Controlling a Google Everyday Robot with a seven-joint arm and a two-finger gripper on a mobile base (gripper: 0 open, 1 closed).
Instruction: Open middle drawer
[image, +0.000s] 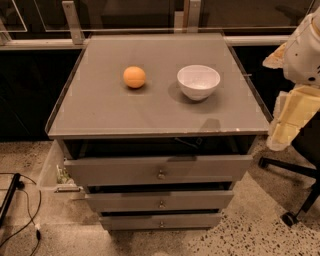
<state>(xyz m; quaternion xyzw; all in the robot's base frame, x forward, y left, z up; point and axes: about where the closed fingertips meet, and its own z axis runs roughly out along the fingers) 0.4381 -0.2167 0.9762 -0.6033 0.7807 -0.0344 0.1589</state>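
The middle drawer (160, 200) is the second of three grey fronts on a grey cabinet, with a small round metal knob (161, 204) at its centre. Its front sits a little further back than the upper drawer front (159, 169), which stands out from under the cabinet top. The lowest front (160, 220) is below it. My arm comes in at the right edge, white with yellowish parts. The gripper (291, 119) hangs to the right of the cabinet, higher than its top, well away from the knob and holding nothing that I can see.
An orange ball (134, 77) and a white bowl (198, 81) sit on the cabinet top (100, 110). A translucent bin (50, 170) hangs on the cabinet's left side. Cables (20, 210) lie on the floor at left. A chair base (295, 195) stands at right.
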